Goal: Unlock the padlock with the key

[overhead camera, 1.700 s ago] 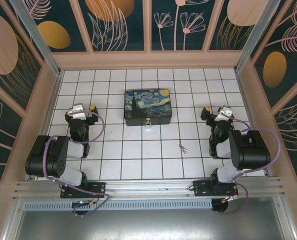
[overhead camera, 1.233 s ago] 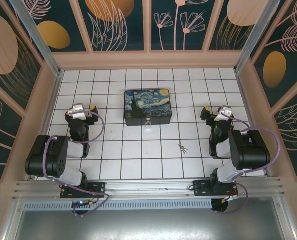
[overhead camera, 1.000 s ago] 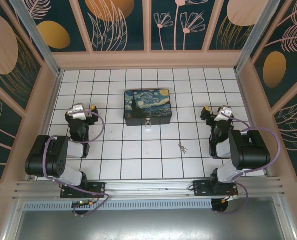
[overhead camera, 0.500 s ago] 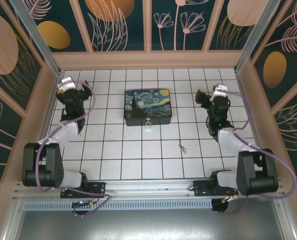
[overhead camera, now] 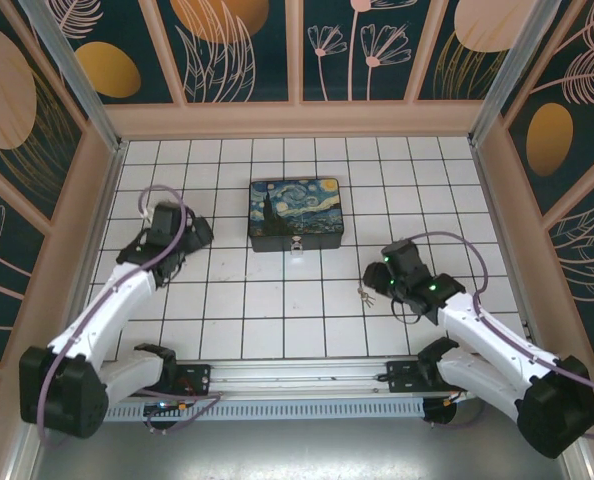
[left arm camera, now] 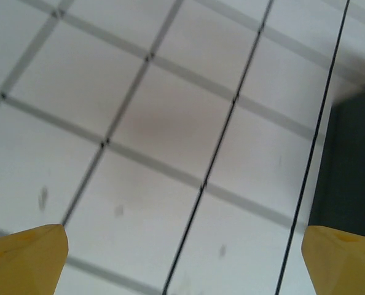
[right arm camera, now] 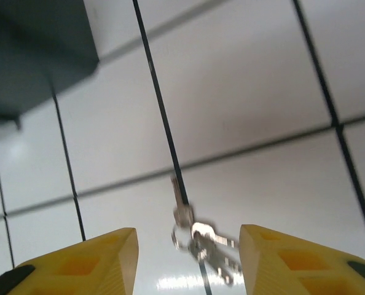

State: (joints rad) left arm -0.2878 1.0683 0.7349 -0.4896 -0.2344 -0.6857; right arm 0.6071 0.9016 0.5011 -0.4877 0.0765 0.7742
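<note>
The key [overhead camera: 365,293] is seen lying flat on the white gridded desk [overhead camera: 277,310], threaded on a small ring with a little bunch of metal pieces. It lies well apart from the padlock [overhead camera: 296,245]. The padlock is found at the middle of the near wall of the starry-night box [overhead camera: 296,210], which is set toward the far middle of the desk.

The right jaws are positioned low over the key. In the right wrist view the key [right arm camera: 182,209] and its ring [right arm camera: 204,241] are framed between the two yellow fingertips [right arm camera: 102,255]. These are held apart and not clenched on it, so nothing is grasped.

The left jaws are spread wide and empty above bare tiles just left of the box. Its dark side [left arm camera: 348,172] is caught at the right edge of the left wrist view.
</note>
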